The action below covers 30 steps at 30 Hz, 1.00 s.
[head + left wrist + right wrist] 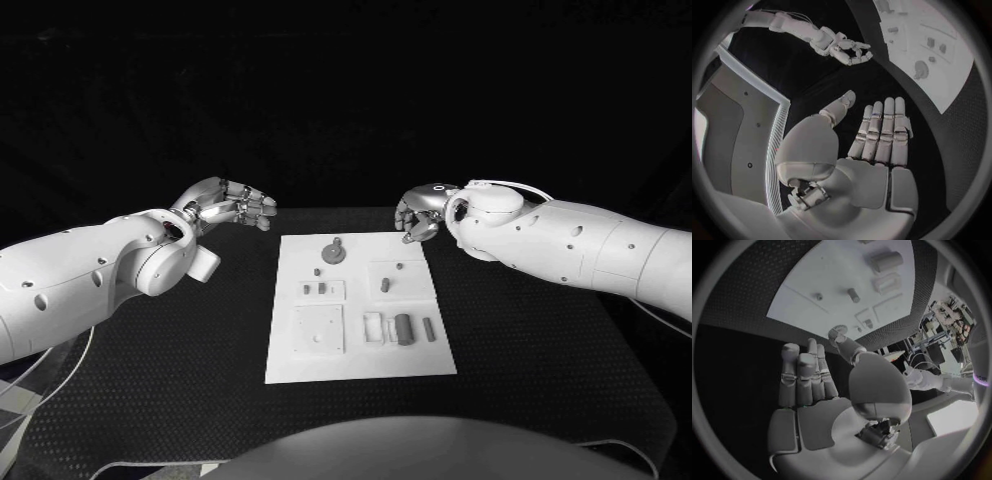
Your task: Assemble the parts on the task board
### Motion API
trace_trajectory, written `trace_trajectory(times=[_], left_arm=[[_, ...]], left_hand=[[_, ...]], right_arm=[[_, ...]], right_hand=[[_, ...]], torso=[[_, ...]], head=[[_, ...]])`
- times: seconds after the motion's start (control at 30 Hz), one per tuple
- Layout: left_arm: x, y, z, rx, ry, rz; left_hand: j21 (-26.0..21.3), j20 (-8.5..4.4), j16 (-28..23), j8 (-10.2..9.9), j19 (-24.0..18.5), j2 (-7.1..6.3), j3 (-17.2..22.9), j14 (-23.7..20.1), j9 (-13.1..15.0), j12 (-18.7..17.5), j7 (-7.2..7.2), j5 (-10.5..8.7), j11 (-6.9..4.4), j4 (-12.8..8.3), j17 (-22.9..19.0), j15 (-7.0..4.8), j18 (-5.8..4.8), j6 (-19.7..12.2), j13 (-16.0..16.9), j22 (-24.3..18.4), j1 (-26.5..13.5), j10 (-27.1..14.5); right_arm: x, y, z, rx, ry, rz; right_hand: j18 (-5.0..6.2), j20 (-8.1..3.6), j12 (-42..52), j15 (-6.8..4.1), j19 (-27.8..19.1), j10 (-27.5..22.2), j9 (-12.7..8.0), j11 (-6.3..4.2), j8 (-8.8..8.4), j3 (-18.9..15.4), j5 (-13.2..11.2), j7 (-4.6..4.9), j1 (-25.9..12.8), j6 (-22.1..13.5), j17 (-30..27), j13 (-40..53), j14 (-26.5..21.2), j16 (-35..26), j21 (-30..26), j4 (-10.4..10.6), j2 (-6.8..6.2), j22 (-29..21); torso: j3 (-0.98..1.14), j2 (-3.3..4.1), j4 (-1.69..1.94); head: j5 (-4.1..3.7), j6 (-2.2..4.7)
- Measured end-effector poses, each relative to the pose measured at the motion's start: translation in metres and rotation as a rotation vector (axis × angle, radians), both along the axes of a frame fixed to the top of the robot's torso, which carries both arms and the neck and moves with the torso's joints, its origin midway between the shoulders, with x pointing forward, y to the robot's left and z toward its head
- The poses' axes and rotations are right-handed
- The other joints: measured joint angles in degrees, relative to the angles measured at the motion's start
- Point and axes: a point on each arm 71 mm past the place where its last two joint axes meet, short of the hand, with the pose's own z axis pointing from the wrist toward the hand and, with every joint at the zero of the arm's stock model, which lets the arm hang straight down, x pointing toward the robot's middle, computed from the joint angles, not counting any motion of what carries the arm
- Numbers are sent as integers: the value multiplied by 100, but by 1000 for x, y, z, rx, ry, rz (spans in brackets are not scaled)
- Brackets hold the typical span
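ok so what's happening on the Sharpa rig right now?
Nothing is being handled yet. The white rectangular task board lies in the middle of the black table with the small grey parts lying on it or standing in it, untouched. The left hand hovers off the board's far left corner and the right hand near its far right corner. Both hold nothing, with fingers extended in the wrist views. Assembly looks not yet started.
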Motion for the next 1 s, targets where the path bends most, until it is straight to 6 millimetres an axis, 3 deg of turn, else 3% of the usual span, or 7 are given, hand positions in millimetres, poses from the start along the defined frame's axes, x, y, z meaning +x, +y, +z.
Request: trace_trajectory(times=[0.23,0.57,1.0], left_arm=[[-1,-3,0,-15,5,1],[-1,-3,0,-21,17,14],[-2,-2,0,-23,20,20]], left_hand=[[1,121,-220,0,-249,-22,-65,-227,-31,-101,49,0,20,1,-7,160,-2,-49,-85,-115,23,19],[1,141,-264,0,-309,-39,-80,-281,-36,-102,49,0,20,17,-9,174,-6,-49,-105,-143,6,20],[0,161,-286,0,-329,-45,-80,-281,-36,-102,49,0,20,17,-9,174,-18,-49,-110,-150,-1,19]], right_arm=[[0,6,-17,-21,19,-12],[-1,2,-34,-38,46,-31],[-5,7,-50,-44,74,-26]], right_hand=[[-35,1,-218,31,0,-31,-84,44,-47,33,0,45,0,-225,-13,-125,11,0,-1,0,0,0],[-62,11,-330,55,8,-30,-92,46,17,33,0,94,-47,-221,-19,-192,-13,0,-23,0,48,0],[-84,22,-380,55,19,24,-96,36,54,33,0,142,-69,-171,-19,-219,-13,0,-23,0,70,0]], torso=[[-11,25,23],[-29,38,75],[-54,53,104]], head=[[-51,0],[-97,0],[-114,0]])
